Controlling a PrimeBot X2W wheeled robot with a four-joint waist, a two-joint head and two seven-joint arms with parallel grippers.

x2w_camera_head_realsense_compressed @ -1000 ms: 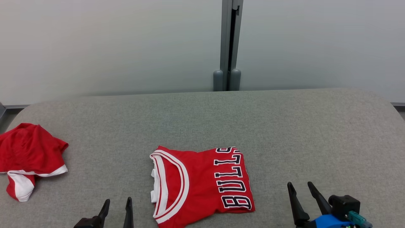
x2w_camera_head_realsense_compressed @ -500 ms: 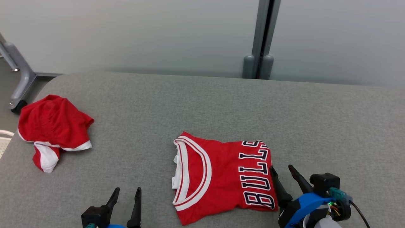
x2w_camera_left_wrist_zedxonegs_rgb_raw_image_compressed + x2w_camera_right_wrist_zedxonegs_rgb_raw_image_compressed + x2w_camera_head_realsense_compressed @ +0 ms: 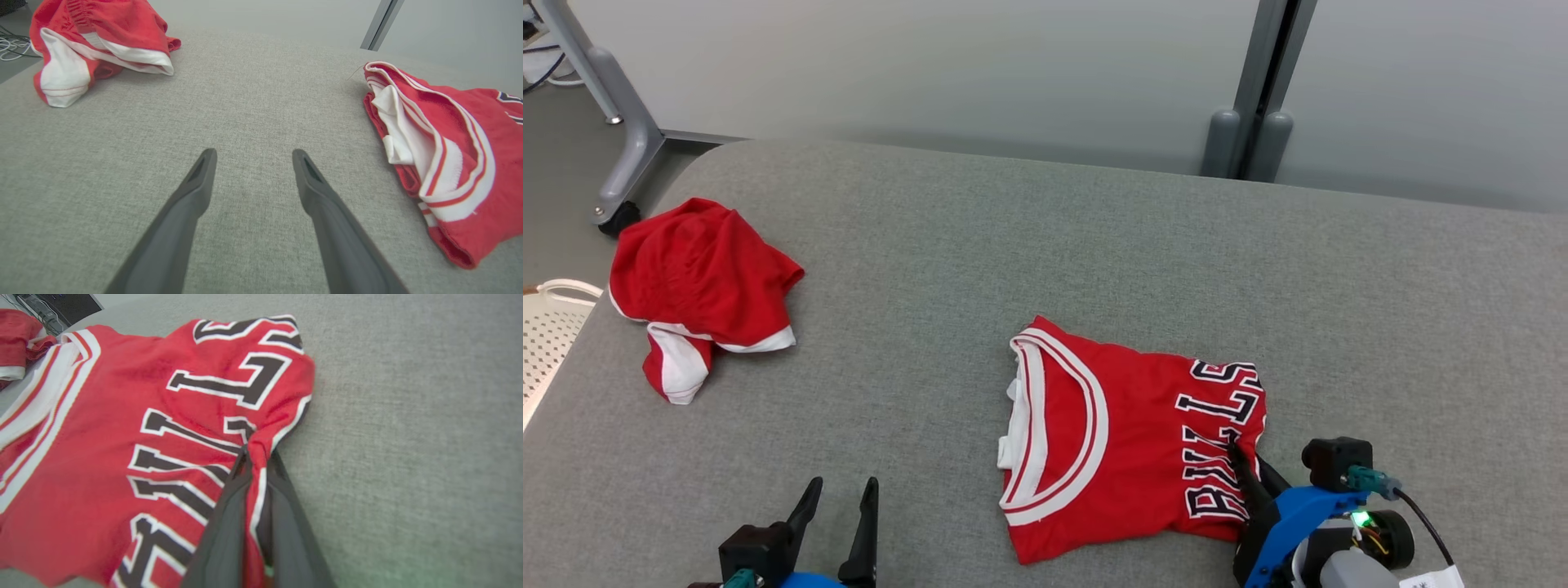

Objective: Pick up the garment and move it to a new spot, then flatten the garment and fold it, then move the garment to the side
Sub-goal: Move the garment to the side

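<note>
Grey cloth covers the table (image 3: 1094, 245), which runs from the near edge to a pale wall (image 3: 931, 65). Nearest, at 7 o'clock in the head view, the left gripper (image 3: 843, 483) is over bare cloth. Its fingers (image 3: 192, 196) are spread wide with nothing between them.

At 5 o'clock the right gripper (image 3: 1245, 457) has its fingers drawn narrow, pinching the jersey (image 3: 1111, 441) at that garment's 4 o'clock edge. In the right wrist view the two fingers nearly meet, and a fold of red cloth and white trim is bunched between their tips. The fold is just beside the black lettering, and the cloth puckers toward the pinch. Whether the pinched edge is off the table I cannot tell.

The jersey lies folded in a rough rectangle at the near middle of the table. Its lettered end points toward 3 o'clock and its white-banded neckline toward 9 o'clock. The left gripper is apart from it, at its 8 o'clock.

Farther off, at 10 o'clock from the jersey and well apart, a crumpled red-and-white garment (image 3: 698, 278) lies near the table's left edge. Past that edge stand a white perforated basket (image 3: 547, 327) and a grey wheeled leg (image 3: 625, 163). At 1 o'clock, behind the far edge, a grey post (image 3: 1262, 82) rises against the wall.
</note>
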